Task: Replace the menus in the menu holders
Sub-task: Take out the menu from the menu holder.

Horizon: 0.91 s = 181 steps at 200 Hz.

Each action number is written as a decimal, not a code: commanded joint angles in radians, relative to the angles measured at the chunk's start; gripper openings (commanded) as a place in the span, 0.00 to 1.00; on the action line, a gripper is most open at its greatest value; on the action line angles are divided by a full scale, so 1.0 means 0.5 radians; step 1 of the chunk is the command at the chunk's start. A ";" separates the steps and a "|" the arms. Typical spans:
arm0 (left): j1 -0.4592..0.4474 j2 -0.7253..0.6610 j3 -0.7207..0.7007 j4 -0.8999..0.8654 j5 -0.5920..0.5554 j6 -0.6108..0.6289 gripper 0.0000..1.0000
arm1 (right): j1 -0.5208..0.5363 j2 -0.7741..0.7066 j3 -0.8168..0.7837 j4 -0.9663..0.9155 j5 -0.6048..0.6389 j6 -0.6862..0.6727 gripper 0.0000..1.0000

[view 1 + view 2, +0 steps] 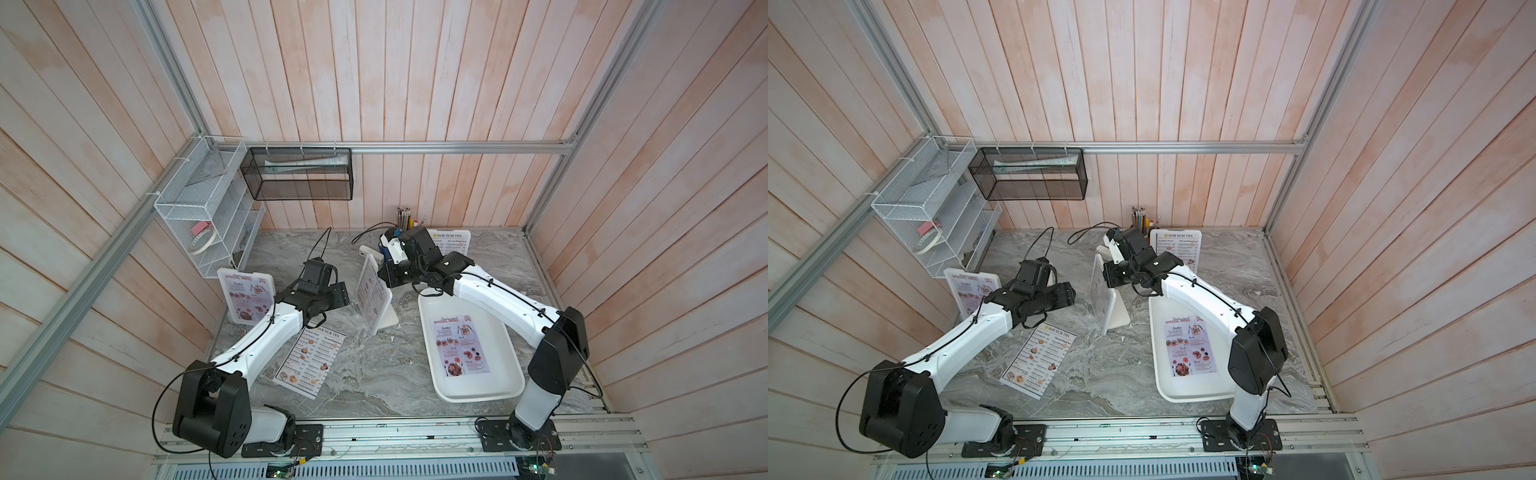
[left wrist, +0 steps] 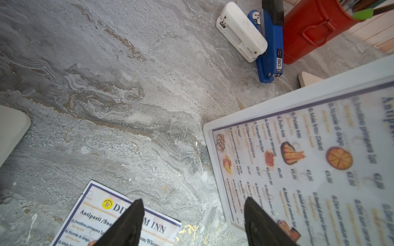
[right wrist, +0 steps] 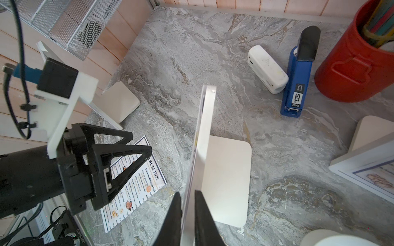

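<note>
Right wrist | R hand pinching mid menu holder edge | L hand open, empty, beside it

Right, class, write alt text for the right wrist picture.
The right tool pinches the top edge of an upright menu holder over a marble table. The open left tool, a blue stapler and a red pot are nearby.

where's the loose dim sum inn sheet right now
In both top views the loose DIM SUM INN sheet lies flat on the table's left side, by the left tool and the middle menu holder.
</note>
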 commanded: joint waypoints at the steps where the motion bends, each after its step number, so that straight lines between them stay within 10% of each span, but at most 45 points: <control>1: 0.005 -0.029 -0.022 0.006 -0.029 0.010 0.76 | -0.003 0.000 0.040 0.003 -0.028 0.011 0.17; 181: 0.005 -0.073 -0.006 -0.013 -0.047 0.000 0.76 | -0.003 0.034 -0.018 0.000 -0.052 0.004 0.19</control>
